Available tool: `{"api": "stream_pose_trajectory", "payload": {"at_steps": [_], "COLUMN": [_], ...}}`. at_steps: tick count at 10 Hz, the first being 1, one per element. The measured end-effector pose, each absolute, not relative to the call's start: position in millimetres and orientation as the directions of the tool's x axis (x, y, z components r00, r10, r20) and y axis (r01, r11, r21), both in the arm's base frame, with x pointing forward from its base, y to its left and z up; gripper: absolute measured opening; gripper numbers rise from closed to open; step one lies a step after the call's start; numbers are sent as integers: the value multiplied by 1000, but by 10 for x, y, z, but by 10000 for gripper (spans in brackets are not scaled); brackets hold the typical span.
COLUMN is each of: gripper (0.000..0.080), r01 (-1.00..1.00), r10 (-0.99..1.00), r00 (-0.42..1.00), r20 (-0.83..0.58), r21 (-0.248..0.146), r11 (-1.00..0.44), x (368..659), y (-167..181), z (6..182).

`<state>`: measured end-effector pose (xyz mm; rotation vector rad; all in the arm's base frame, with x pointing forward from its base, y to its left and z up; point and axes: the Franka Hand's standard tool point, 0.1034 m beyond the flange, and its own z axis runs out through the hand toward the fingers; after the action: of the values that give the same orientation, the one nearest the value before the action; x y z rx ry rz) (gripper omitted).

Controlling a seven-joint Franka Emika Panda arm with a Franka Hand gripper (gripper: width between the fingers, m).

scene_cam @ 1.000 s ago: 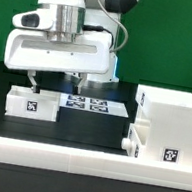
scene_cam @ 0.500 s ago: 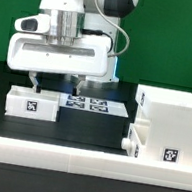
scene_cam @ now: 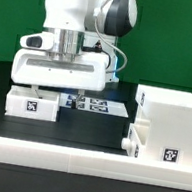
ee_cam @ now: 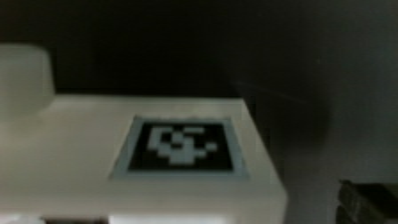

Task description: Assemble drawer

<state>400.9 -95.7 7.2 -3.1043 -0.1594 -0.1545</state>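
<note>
Black table (scene_cam: 89, 136) with casing (scene_cam: 167, 121), tray (scene_cam: 32, 105), marker board (scene_cam: 91, 105), rim wall (scene_cam: 63, 159)

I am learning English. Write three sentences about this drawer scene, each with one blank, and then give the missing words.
1. The gripper hangs over the loose tray with its jaws ___.
2. The casing stands at the exterior view's ___.
3. The marker board lies ___ the loose tray and the casing.
Missing words: open; right; between.
</note>
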Motion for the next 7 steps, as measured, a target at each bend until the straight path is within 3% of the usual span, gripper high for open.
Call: {"api": "stream_pose_trajectory", "payload": {"at_steps": [1,2,3,5,6,7], "gripper": [648,525,525,252,78,78], "r01": [111,112,114,115,115,115], "r10": [108,109,111,112,112,111], "r00": [989,989,989,989,989,989], "r20": [98,98,96,97,96,96], "r21": [-25,-25,-26,-26,-27,-27], "r11": [-994,-993,-993,-993,-993,-993], "x": [3998,3999,4009,4017,4014,4013], "y": [-952,-953,-955,-955,-954,-955], "z": [56,57,58,59,55,54]}}
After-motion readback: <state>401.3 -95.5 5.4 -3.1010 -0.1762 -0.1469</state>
